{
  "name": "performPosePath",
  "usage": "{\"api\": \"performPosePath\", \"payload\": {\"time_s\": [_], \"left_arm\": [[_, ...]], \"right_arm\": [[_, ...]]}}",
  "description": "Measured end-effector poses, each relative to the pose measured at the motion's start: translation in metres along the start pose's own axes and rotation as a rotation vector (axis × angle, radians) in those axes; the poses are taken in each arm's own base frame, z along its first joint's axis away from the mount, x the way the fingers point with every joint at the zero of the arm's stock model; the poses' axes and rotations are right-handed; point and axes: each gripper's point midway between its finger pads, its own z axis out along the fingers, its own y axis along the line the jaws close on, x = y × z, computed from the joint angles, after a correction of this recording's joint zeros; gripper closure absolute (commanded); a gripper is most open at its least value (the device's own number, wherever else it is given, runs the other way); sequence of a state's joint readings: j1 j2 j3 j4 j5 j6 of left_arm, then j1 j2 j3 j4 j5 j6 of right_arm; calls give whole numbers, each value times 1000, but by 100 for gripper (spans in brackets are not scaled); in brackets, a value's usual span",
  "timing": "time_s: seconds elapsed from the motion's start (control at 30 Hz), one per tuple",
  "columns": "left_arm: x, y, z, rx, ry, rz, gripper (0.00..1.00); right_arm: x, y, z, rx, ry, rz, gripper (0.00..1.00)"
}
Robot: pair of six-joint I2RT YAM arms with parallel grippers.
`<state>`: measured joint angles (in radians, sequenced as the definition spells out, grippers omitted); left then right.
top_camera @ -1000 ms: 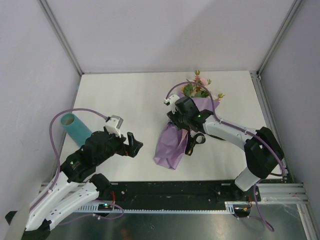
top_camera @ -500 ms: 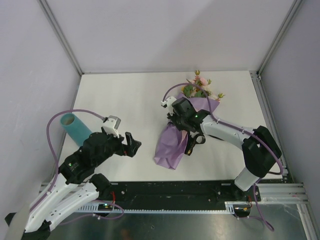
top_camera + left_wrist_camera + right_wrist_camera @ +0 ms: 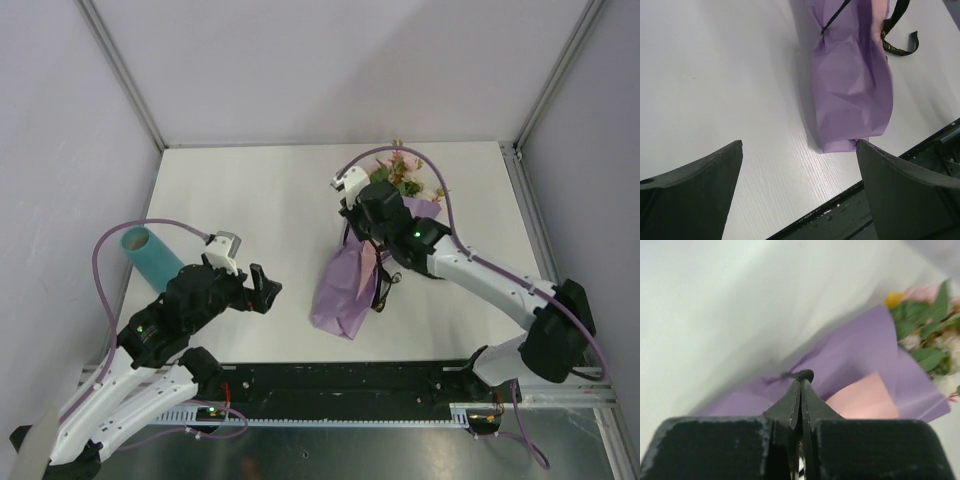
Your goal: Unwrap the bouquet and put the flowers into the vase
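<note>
Pinching ribbon (image 3: pixel 805 374) in right gripper (image 3: pixel 801 382); bouquet (image 3: pixel 860 355) beneath

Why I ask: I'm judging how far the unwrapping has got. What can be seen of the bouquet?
The bouquet is a cone of creased purple paper with a pink inner sheet. It lies on the white table, narrow end toward the arms. Pink, cream and yellow flowers with green leaves show at its far, open end. A black ribbon sits at its middle, with one thin strand drawn up into the shut right pincer.
</note>
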<state>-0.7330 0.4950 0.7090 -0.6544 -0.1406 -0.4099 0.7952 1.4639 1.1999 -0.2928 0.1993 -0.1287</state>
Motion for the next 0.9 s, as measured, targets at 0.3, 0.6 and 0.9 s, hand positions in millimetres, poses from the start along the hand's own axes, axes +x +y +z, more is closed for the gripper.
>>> {"api": "performPosePath", "payload": {"time_s": [0.3,0.6,0.9], "left_arm": [[-1,2,0,-10,-6,-1,0],[-1,2,0,-11,-7,-1,0],[-1,2,0,-12,-6,0,0]], "right_arm": [[-70,-29,-39,127,-252,56,100],[-134,-52,-85,218,-510,60,100],[-175,-63,-116,289,-662,4,100]]}}
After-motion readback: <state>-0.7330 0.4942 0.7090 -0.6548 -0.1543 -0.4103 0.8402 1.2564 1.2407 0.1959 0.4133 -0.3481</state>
